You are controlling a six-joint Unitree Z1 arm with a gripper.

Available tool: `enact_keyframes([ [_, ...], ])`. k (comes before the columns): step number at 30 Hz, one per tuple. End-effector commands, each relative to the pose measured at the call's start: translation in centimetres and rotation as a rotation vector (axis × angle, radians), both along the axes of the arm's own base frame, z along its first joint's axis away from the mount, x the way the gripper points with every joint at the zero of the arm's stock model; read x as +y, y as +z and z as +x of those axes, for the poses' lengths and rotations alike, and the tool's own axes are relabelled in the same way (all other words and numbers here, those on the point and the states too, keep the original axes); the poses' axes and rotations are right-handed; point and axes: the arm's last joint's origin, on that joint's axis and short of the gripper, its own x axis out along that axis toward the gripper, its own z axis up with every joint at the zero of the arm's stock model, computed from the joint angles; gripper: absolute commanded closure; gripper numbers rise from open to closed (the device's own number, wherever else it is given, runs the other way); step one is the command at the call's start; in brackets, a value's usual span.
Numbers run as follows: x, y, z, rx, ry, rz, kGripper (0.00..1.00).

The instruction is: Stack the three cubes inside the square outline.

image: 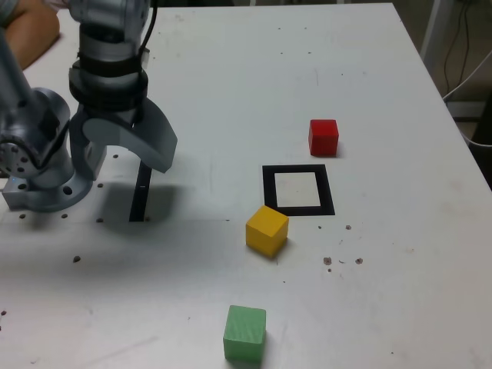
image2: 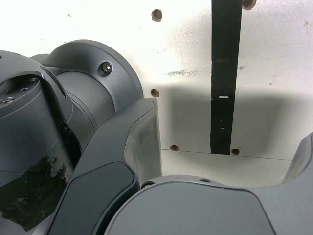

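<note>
White desk (image: pixel 231 92) carries all three cubes singly, none on another and none inside the square outline (image: pixel 298 190), whose white centre is bare, so by the look of it the stacking has not begun. Taking the outline as the landmark: the red cube (image: pixel 324 137) sits just beyond its far edge, toward the exterior view's right corner, close but apart; the yellow cube (image: pixel 267 230) lies at its near corner on the exterior view's left, touching or almost touching the black border, turned a little askew; the green cube (image: pixel 245 333) stands well nearer the camera than the outline, past the yellow one. The gripper (image: pixel 123 146) hangs well off to the exterior view's left of the outline, over a thin black strip (image: pixel 141 192) close to the arm's base (image: pixel 38 177), and its fingers (image: pixel 157 142) stand spread wide with nothing between them; the wrist view shows only desk and the strip (image2: pixel 225 78) below them. All three placements are still to do: I judge a first cube must go into the outline, then the other two on top. A person's arm (image: pixel 31 31) rests at the desk's far corner.
</note>
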Motion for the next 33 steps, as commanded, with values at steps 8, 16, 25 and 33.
enact_keyframes([
  [8,0.0,0.1,-0.2,-0.013,-0.003,0.007,0.0],
  [16,0.1,0.5,-0.5,-0.024,0.009,0.009,0.04],
  [25,0.0,2.0,0.6,-0.098,0.016,0.019,0.05],
  [33,-0.2,4.7,2.8,-0.127,0.013,0.024,0.04],
])
